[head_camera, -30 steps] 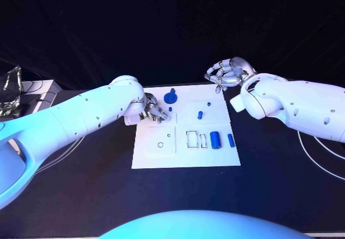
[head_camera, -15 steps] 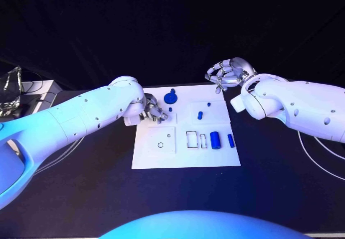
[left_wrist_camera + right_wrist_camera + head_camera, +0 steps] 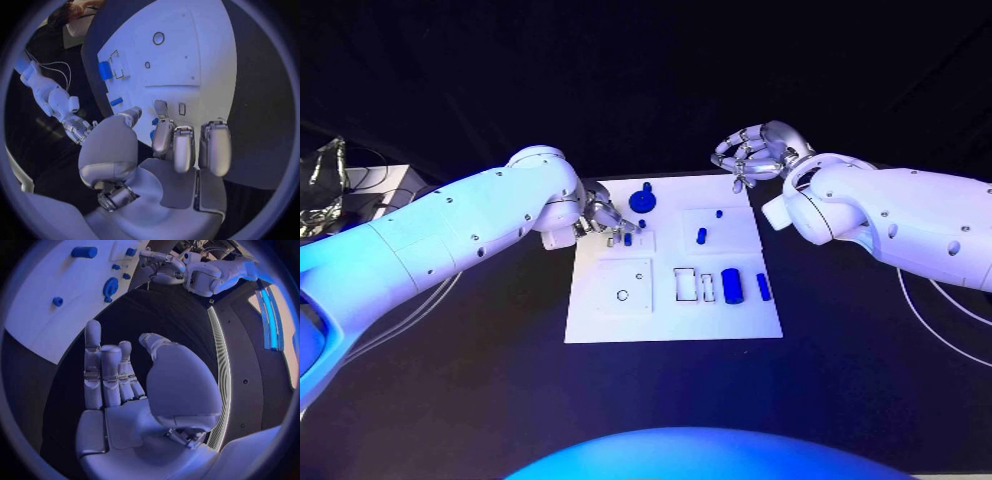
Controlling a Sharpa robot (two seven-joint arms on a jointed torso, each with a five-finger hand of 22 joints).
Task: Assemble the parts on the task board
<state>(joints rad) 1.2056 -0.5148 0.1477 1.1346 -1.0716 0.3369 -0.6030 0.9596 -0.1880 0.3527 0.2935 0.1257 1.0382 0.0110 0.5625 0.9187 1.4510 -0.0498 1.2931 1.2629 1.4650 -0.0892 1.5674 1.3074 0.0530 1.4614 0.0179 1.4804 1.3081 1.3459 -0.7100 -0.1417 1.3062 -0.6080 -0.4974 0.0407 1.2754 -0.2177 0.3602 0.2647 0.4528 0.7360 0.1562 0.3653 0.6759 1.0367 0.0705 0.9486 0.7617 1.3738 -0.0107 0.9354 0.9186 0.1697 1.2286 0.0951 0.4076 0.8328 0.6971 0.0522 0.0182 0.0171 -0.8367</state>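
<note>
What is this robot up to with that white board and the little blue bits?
It is fitting small blue parts into a white task board on a black table. Its left hand is at the board's far left corner, fingers curled down by a small blue piece; whether it grips it is unclear. The right hand hovers off the far right corner, holding nothing. Several blue cylinders lie on the board.

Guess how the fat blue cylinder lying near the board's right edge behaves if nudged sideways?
The blue cylinder lies on its side on the flat white board, so it would probably roll. It looks rigid and smooth, likely slippery. Nothing visibly blocks it from the slimmer blue piece alongside.
</note>
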